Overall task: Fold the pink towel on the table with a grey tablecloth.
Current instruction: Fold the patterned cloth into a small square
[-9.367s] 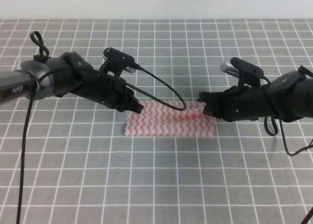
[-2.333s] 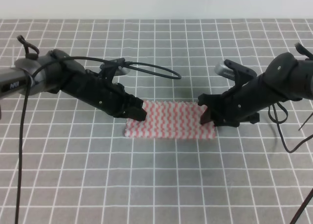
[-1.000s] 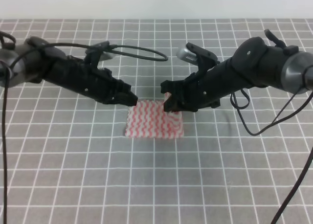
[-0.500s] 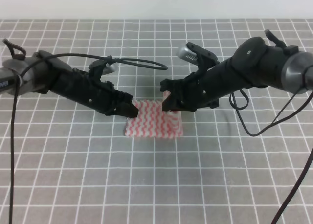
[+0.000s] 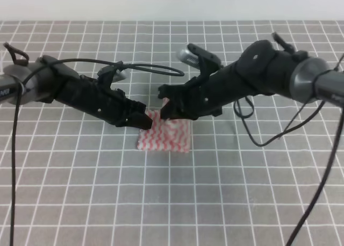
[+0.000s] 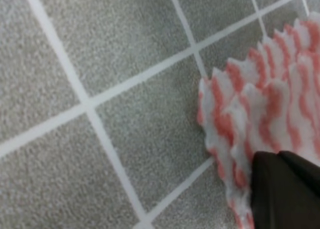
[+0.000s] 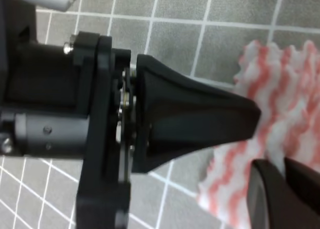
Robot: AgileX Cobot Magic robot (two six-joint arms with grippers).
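The pink towel (image 5: pixel 164 135) lies on the table with a grey tablecloth (image 5: pixel 226 192), doubled over into a small patch. My right gripper (image 5: pixel 164 109) reaches across the middle and is shut on the towel's lifted edge, held above the patch's upper left. Right beside it, my left gripper (image 5: pixel 144 120) is shut at the towel's left corner. In the left wrist view, dark fingertips (image 6: pixel 285 189) sit on the zigzag cloth (image 6: pixel 260 99). The right wrist view shows the left gripper's tapered black fingers (image 7: pixel 200 119) touching the towel (image 7: pixel 290 99).
Black cables (image 5: pixel 156 70) loop above the left arm, and more hang off the right arm (image 5: pixel 269 133). The two grippers are almost touching over the towel. Grey gridded cloth stretches all around, to the far edge (image 5: pixel 172 21).
My right gripper has carried the towel's edge further left, and the visible patch has narrowed. The left arm has stayed where it was.
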